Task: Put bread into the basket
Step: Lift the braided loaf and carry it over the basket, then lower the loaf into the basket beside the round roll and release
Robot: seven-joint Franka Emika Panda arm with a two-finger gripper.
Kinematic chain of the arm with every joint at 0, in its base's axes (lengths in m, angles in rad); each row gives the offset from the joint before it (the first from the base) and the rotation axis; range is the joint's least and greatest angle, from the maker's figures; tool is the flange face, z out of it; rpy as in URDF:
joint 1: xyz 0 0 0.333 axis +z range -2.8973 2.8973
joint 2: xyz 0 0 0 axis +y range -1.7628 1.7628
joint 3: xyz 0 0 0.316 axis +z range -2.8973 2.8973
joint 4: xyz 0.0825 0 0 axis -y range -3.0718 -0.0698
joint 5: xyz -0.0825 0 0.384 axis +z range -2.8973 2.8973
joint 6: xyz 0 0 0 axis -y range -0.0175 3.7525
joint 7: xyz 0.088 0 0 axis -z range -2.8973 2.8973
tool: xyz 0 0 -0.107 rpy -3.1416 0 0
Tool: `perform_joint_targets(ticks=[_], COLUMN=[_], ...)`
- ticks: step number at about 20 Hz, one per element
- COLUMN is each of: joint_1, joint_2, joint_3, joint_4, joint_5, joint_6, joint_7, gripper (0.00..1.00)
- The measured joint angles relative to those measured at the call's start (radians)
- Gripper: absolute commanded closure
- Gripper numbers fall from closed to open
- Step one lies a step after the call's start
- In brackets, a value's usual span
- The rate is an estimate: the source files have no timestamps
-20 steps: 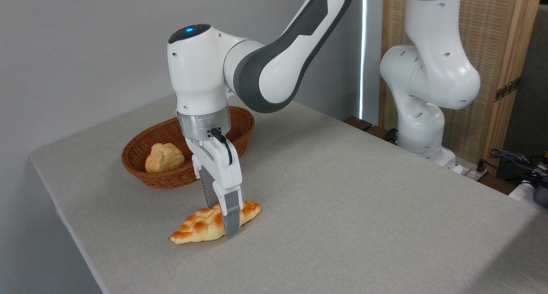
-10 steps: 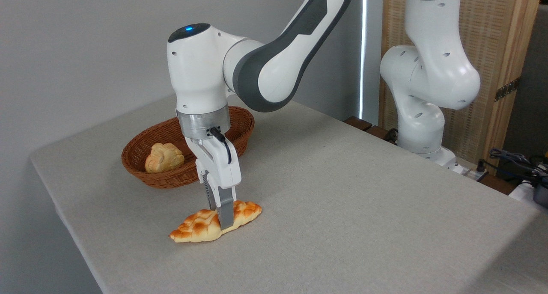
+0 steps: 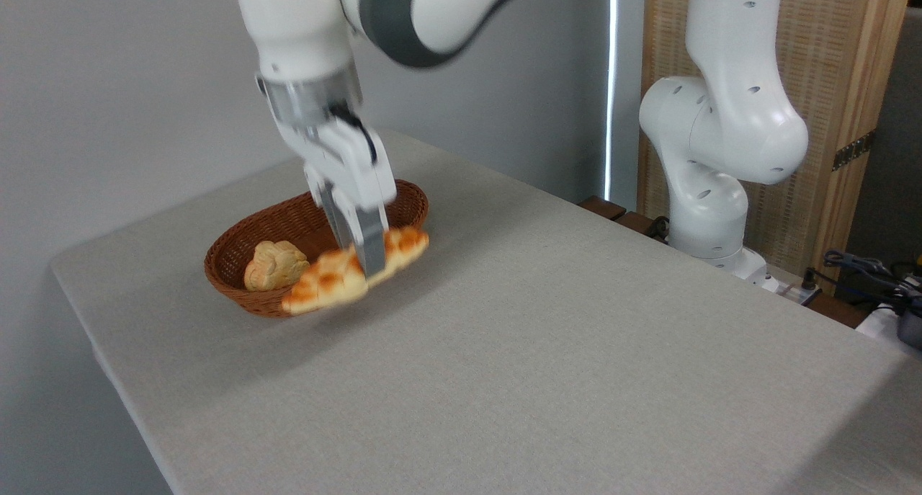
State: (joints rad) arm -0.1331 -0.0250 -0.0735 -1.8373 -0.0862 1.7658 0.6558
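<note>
The gripper is clenching the bread around its middle and has lifted it off the table, so the loaf is now hanging in the air just in front of the basket, over its near rim. That is leaving only the carry over and the drop. The braided, golden loaf with pointed ends is looking firm; the oval wicker basket is already holding a lumpy bun.

A single fixed camera stands off one corner of the desk, raised and looking down across it at a slant toward the grey wall. It sits near enough that the arm's upper links run off the top edge.
</note>
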Motion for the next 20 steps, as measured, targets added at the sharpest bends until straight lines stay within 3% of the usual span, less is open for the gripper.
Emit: perform_joint_targets(ticks=[1,2,6,8,12,20], joint_1=[-0.001,-0.002,-0.005,-0.007,-0.009,-0.021], joint_2=[-0.002,-0.003,-0.004,-0.003,0.003,0.024], joint_3=[-0.028,-0.058,-0.189,-0.246,-0.299,-0.306], joint_4=[0.016,0.024,0.03,0.029,0.016,0.011], joint_5=[-0.005,-0.008,-0.011,-0.011,-0.011,-0.011], joint_6=[-0.033,-0.051,-0.076,-0.077,-0.078,-0.053], joint_7=[-0.035,-0.068,-0.243,-0.292,-0.307,-0.307], gripper=[0.29,0.21,0.19,0.01,0.0,0.0])
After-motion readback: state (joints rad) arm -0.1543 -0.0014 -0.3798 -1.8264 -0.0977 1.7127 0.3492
